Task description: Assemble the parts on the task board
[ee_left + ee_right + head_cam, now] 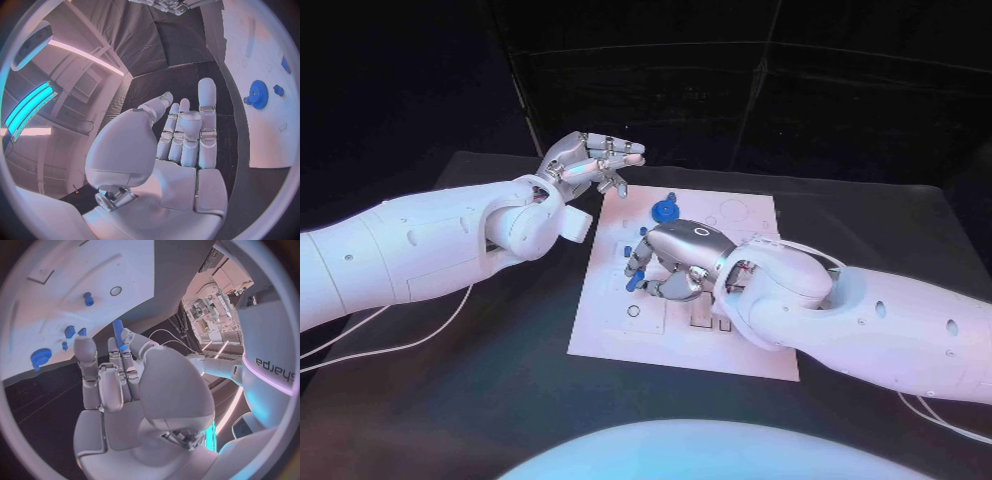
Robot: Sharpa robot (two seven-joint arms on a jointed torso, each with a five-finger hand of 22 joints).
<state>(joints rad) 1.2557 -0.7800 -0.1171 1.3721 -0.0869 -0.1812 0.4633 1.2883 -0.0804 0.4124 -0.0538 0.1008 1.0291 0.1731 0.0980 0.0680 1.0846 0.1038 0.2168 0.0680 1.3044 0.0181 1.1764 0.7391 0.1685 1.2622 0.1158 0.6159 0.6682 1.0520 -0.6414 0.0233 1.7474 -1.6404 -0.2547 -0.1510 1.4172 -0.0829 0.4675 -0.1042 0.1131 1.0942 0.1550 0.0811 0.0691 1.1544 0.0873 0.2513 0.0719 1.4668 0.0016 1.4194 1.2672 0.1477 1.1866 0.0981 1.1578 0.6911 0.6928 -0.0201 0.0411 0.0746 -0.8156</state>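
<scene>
Right hand over task board, pinching blue peg, left hand empty, fingers apart

The right hand covers the middle of the white plastic task board. A blue toothed gear stands just beyond it; the board's far right corner lies open.

The white left arm's silver many-fingered left hand hovered empty, fingers loosely apart, while the silver right hand pinched a small blue peg at its fingertips.
</scene>
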